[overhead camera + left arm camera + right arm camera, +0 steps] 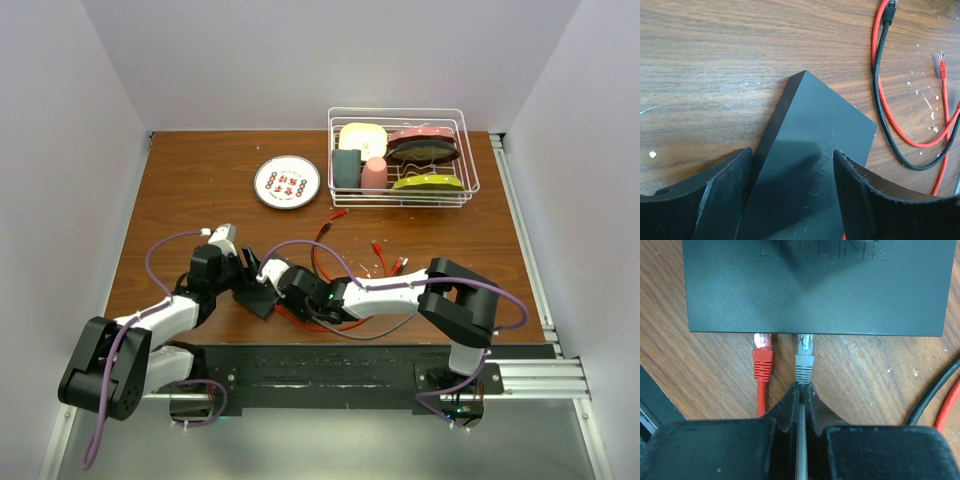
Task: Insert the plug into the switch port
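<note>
Right pincer (801, 390) nips cable (800, 460) behind grey plug (804, 362); left pincer (792, 152) gapes astride the switch (810, 130), which we judge light, slidey.

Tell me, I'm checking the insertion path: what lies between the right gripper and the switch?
Right wrist view: only the grey plug, held by the right gripper, tip at the edge of the switch; a red plug sits alongside.
</note>
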Tool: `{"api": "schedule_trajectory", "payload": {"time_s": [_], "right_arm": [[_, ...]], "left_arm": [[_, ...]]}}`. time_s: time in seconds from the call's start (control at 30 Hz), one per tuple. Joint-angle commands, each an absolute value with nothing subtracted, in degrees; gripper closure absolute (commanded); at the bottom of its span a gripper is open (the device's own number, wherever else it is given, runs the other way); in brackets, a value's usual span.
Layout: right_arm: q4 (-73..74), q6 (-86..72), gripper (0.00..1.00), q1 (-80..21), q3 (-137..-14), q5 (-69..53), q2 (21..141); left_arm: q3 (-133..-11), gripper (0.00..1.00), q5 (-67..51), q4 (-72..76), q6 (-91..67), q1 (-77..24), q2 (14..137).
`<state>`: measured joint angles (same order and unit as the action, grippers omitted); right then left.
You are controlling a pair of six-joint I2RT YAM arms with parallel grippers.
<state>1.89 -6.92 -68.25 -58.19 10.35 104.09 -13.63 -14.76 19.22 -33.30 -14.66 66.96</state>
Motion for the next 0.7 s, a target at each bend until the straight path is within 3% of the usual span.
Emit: {"api": "schedule_trajectory", "payload": {"time_s": [0.0,0.23,0.67], "right_arm": [[-6.2,-8.3,1.00,-68.4,-61.6,11.6,104.6],[-6.9,-9.3,1.00,-68.3,-63.5,12.0,104.4],[-7.5,-7.0,1.00,-68.4,-71.6,11.8,108.1]], "left_arm": [[-13.7,0.33,-22.8,16.3,-35.2,-15.6,68.2],[-12.9,0.43,-24.6,16.8,-36.0,-15.6,68.6],[-11.4,0.49,-27.2,18.3,-37.8,-15.7,70.3]]}}
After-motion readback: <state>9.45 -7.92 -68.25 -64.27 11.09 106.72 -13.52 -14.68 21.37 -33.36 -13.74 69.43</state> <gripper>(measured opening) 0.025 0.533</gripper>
